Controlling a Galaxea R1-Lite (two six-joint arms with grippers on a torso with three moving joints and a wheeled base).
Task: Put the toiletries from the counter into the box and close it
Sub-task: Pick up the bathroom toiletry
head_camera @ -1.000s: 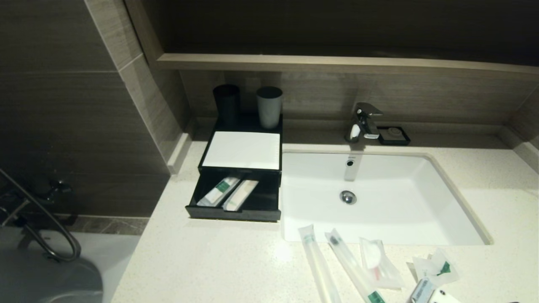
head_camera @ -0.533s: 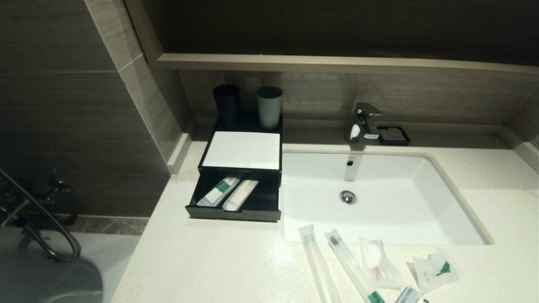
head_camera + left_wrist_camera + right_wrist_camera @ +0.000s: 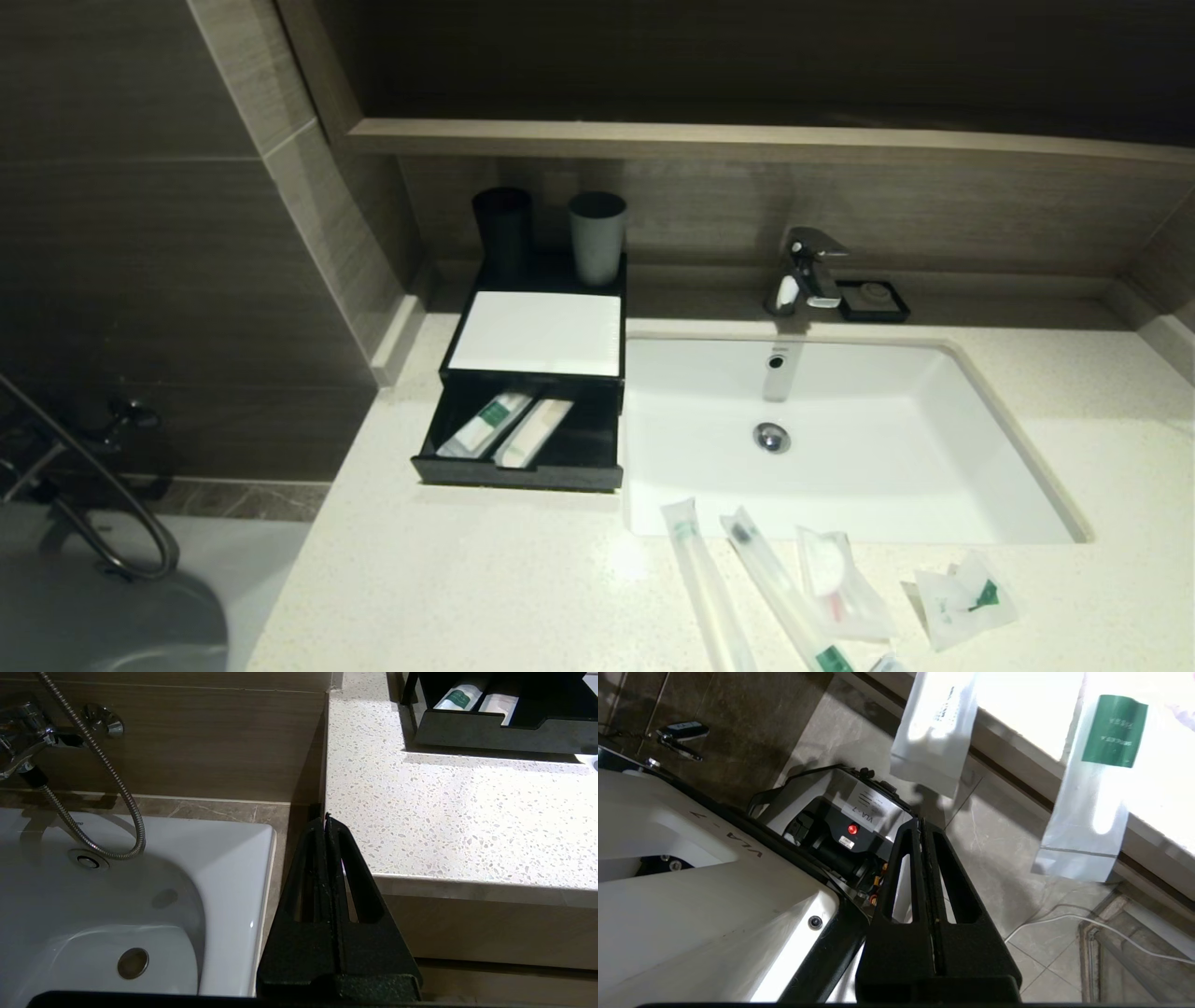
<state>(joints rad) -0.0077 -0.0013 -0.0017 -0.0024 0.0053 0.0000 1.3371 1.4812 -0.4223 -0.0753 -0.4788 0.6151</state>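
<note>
"VLA-7" on robot base label (image 3: 865, 808)

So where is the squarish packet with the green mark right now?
In the head view the squarish packet lies on the counter near its front edge, on the robot's right, in front of the basin and just right of the pink-stick packet.

the head camera is looking forward and down from above the counter (image 3: 485, 579), taking in the box (image 3: 537, 373) and the basin (image 3: 915, 448) from a fair way back. the left wrist camera is sitting low at the counter's near corner, peering along its fingers (image 3: 352, 868) across the stone to the box drawer (image 3: 490, 730); both views are sharing that drawer. the right wrist camera is hanging above the counter edge, facing the floor and the robot's base (image 3: 691, 896), with packet ends (image 3: 1092, 793) overhanging close below
</note>
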